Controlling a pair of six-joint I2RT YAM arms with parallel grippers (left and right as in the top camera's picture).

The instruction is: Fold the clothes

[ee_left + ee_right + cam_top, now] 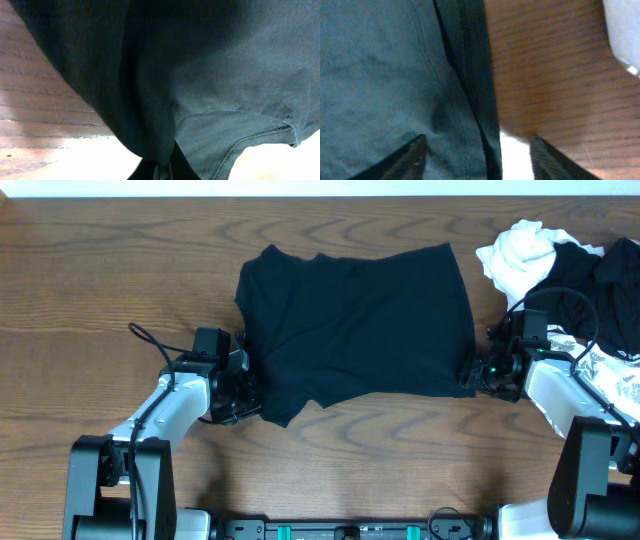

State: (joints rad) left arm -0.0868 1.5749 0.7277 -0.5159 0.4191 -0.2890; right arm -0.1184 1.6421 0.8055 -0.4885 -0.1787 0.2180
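Observation:
A black T-shirt lies spread on the wooden table, partly folded. My left gripper is at its lower left edge and is shut on the fabric; in the left wrist view the cloth bunches up from the closed jaws. My right gripper is at the shirt's lower right corner. In the right wrist view its fingers are spread open around the shirt's hemmed edge, one finger over the cloth and one over bare wood.
A pile of other clothes, white and black, lies at the table's right end, behind my right arm. A white cloth corner shows in the right wrist view. Bare wood lies left of the shirt.

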